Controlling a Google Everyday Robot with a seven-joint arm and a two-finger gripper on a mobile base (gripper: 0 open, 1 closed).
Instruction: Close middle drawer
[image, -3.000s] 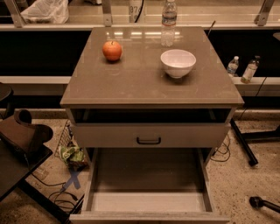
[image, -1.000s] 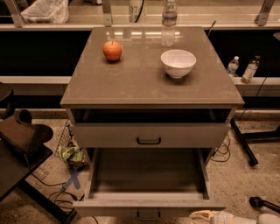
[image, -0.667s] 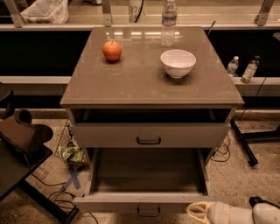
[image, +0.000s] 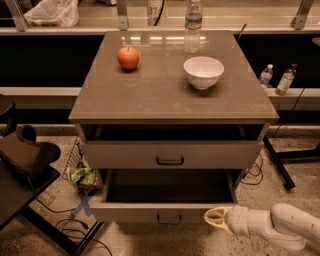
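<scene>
The middle drawer (image: 169, 212) is the lower of the two that show. It stands partly pulled out, with a grey-beige front, a small black bar handle (image: 169, 219) and a shadowed bare interior (image: 167, 186). My gripper (image: 216, 220) comes in low from the right on a white arm (image: 280, 227). Its pale tip is at the right end of the drawer front, touching or nearly touching it. The uppermost drawer front (image: 169, 155) sits above, with a dark gap over it.
On the cabinet top (image: 160, 95) are a red apple (image: 128, 57), a white bowl (image: 203, 71) and a water bottle (image: 192, 26). A dark chair (image: 25, 160) is at the left, a green bag (image: 82, 177) and cables on the floor, black stand legs (image: 280, 165) at the right.
The arm has come in from the lower right to the drawer front. The middle drawer has slid inward, so less of its interior shows than three seconds ago.
</scene>
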